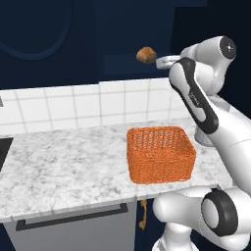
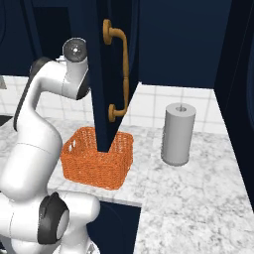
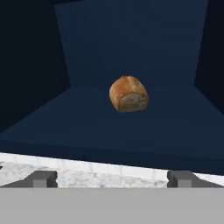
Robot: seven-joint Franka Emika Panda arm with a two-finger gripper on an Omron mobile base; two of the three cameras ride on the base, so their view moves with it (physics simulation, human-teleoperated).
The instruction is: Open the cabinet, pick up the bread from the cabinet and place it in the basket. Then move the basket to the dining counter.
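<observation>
The cabinet's door (image 2: 105,74) with its brass handle (image 2: 122,64) stands swung open. Inside, on the navy cabinet shelf (image 3: 131,127), sits the bread (image 3: 128,94), a small rounded tan-brown loaf, also seen as the bread (image 1: 145,55) up in the dark opening. My gripper (image 3: 112,178) is open and empty, level with the shelf edge and short of the bread, which lies ahead between the lines of the two fingertips (image 3: 43,178). The orange woven basket (image 1: 161,153) stands on the marbled counter below the cabinet, and the same basket (image 2: 97,158) sits behind the open door. The dining counter is out of view.
A grey paper towel roll (image 2: 177,134) stands upright on the counter to the right of the basket. The open door hangs over the basket's right side. A white tiled wall (image 1: 73,105) backs the marbled counter (image 1: 63,166), which has a grey drawer front (image 1: 73,225) beneath.
</observation>
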